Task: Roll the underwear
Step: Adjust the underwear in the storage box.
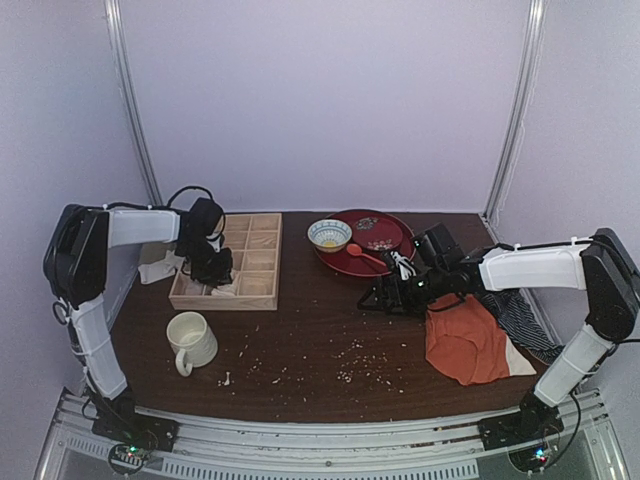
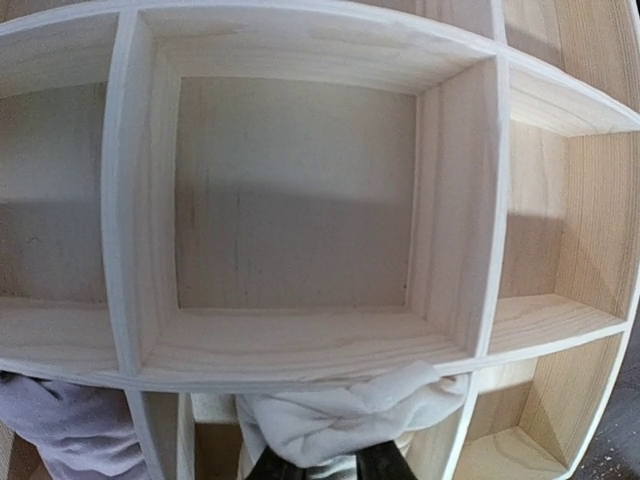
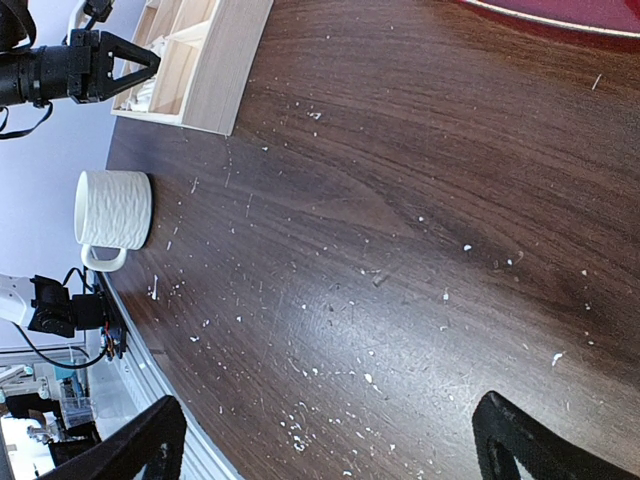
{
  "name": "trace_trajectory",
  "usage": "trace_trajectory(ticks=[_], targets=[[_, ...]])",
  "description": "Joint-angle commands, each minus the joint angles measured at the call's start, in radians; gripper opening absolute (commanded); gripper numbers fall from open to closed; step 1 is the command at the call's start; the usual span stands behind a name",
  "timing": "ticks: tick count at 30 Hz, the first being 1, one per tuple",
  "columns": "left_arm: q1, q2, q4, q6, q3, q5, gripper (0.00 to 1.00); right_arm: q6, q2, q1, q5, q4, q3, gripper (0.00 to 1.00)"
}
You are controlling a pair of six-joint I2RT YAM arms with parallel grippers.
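My left jaws pinch the cream soft fabric underwear [image 2: 345,415] at the near edge of the pale wooden divided tray [image 2: 455,200]. It seems light and limp; holding the waistband hem is safer. My right jaws stand open.

One pinching, one wide open
Left gripper [image 1: 212,268] points straight down, clamped on the underwear [image 2: 340,415] (fingertips [image 2: 380,468] barely showing); right gripper [image 1: 383,298] hovers low, reaching left, jaws spread far apart.
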Motion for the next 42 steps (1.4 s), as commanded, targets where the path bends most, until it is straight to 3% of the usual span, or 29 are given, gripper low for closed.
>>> trace_trajectory(ticks=[1,7,13,31,37,42], targets=[[0.002,-0.030,-0.021,-0.010,-0.003,-0.029,0.29,0.001,-0.024,-0.006,-0.003,-0.003,-0.006,1.00],[0.002,-0.133,-0.096,-0.023,0.036,-0.026,0.32,0.005,-0.023,-0.007,-0.003,0.009,-0.010,1.00],[-0.010,-0.174,-0.097,-0.067,-0.037,0.019,0.28,0.012,-0.024,-0.007,-0.008,0.020,-0.017,1.00],[-0.020,-0.006,-0.028,-0.081,-0.114,0.018,0.28,0.018,-0.062,-0.007,-0.002,0.012,-0.039,1.00],[-0.021,-0.107,-0.027,-0.080,-0.115,0.014,0.30,0.019,-0.074,-0.006,0.012,0.006,-0.046,1.00],[-0.021,-0.228,-0.037,-0.084,-0.058,0.033,0.38,0.010,-0.090,-0.007,0.033,-0.022,-0.032,1.00]])
